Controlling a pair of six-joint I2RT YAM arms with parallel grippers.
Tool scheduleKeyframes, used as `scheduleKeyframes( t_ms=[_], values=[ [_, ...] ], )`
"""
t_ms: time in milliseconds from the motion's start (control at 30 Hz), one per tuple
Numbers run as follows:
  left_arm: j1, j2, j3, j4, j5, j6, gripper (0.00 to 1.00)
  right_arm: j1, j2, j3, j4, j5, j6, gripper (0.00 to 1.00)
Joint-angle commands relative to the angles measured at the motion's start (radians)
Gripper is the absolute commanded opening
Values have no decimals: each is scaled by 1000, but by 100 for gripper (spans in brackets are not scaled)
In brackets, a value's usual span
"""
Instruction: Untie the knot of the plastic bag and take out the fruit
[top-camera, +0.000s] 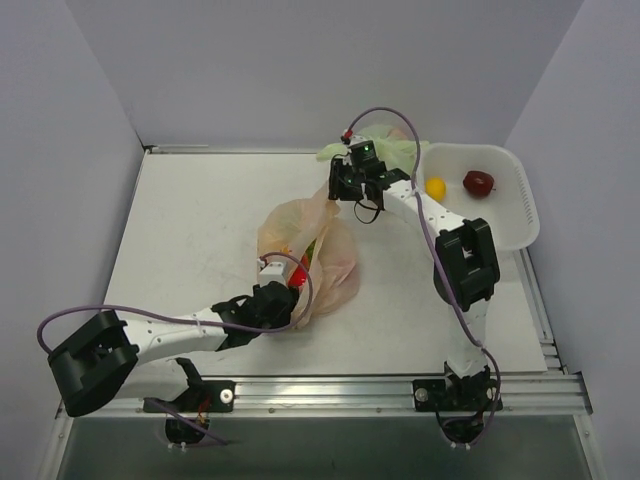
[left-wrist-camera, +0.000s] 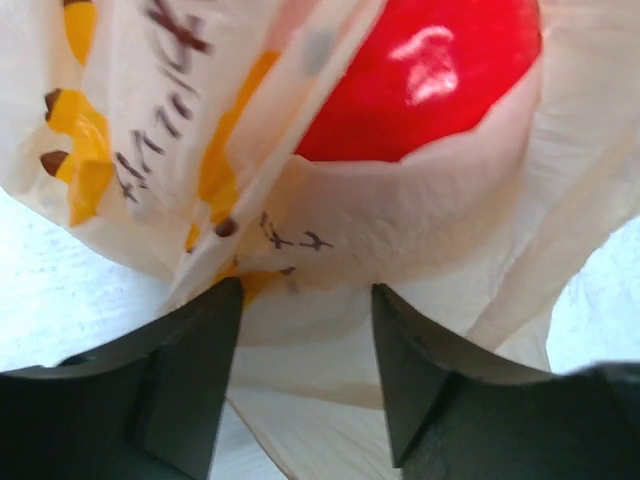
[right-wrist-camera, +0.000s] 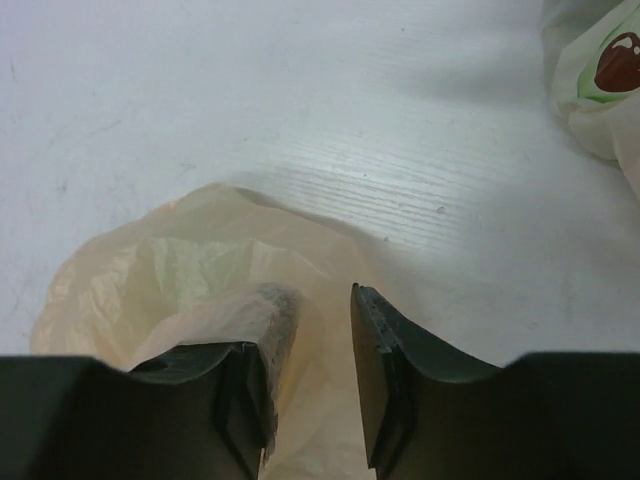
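The peach-orange plastic bag (top-camera: 285, 225) lies crumpled mid-table with red and green fruit (top-camera: 306, 258) showing through it. My left gripper (top-camera: 288, 300) is at its near edge. In the left wrist view its fingers (left-wrist-camera: 305, 290) stand apart with loose bag film (left-wrist-camera: 380, 220) between them, and a red fruit (left-wrist-camera: 430, 70) sits inside the bag just beyond the tips. My right gripper (top-camera: 345, 192) is at the bag's far right edge, jaws (right-wrist-camera: 320, 290) apart, with bag film (right-wrist-camera: 160, 270) draped over its left finger. The knot is not visible.
A white tray (top-camera: 520, 215) at the right holds a yellow fruit (top-camera: 436, 187) and a dark red one (top-camera: 478, 182). A pale green bag (top-camera: 385, 145) lies behind the right gripper and shows in the right wrist view's corner (right-wrist-camera: 600, 90).
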Motion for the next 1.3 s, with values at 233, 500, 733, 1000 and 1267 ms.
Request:
scheduleKeyframes(
  t_ms=[233,500,733,1000,1267],
  values=[
    [-10,-164,104,-119,2,14,92,34,-258,-97,-50,-29,-50,82],
    [-10,-233,272,-203,-43,97,98,112,-531,-347,-73,35,7,83],
    [-10,-230,305,-251,-75,123,97,197,-608,-488,-52,43,98,82],
    [-8,-229,277,-263,-150,94,97,238,-604,-609,-35,64,153,64],
    [35,-178,446,-306,-222,224,98,238,-746,-818,57,61,118,41]
  ],
)
